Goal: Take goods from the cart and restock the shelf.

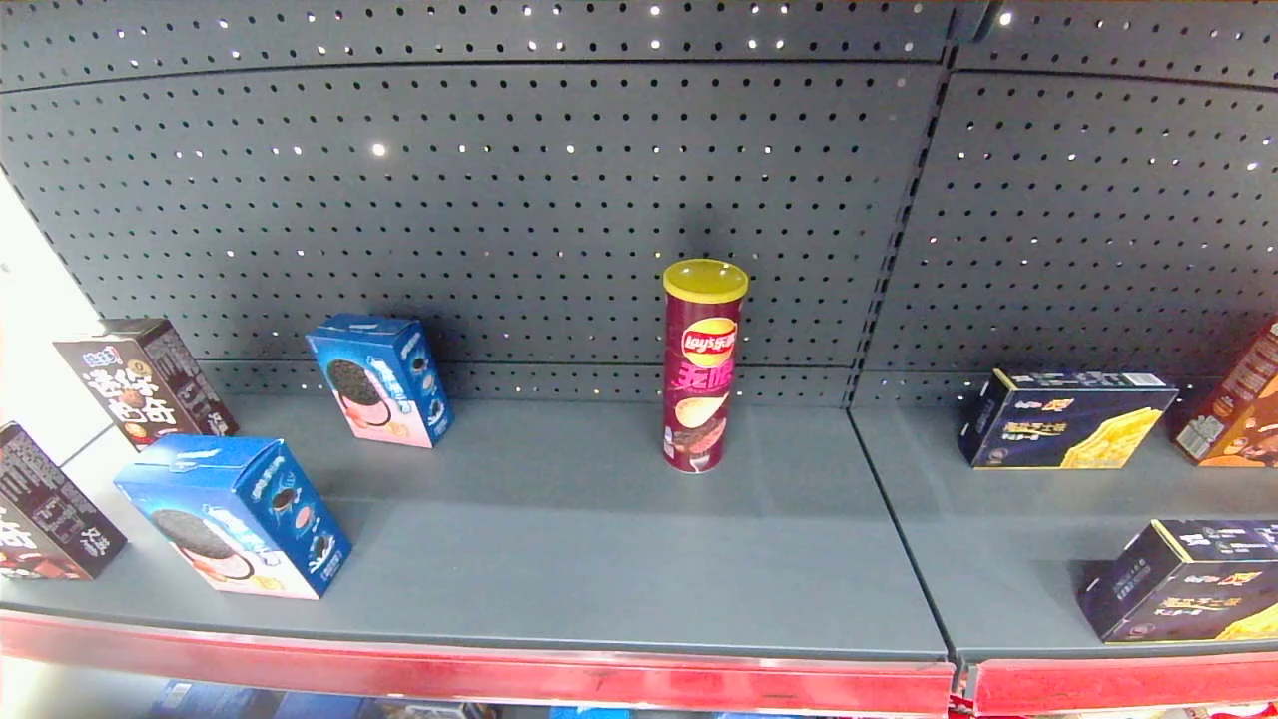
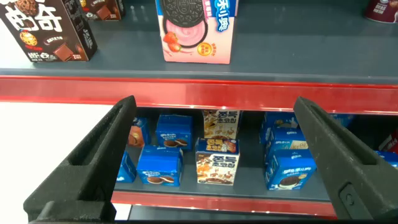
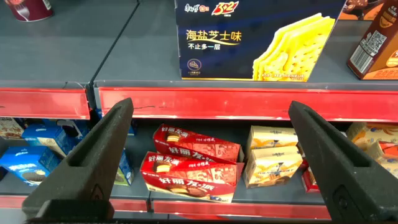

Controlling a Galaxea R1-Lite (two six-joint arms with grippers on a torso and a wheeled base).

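Observation:
A maroon chips can with a yellow lid stands upright at the back of the grey shelf, near its middle. My left gripper is open and holds nothing. It hangs in front of the shelf's red front edge, just below a blue and pink cookie box. My right gripper is also open and holds nothing. It faces the red edge below a navy cracker box. The can's base shows at the corner of the right wrist view.
Two blue cookie boxes and two dark boxes stand at the shelf's left. Navy cracker boxes and a brown box fill the right bay. The lower shelf holds blue boxes and red boxes.

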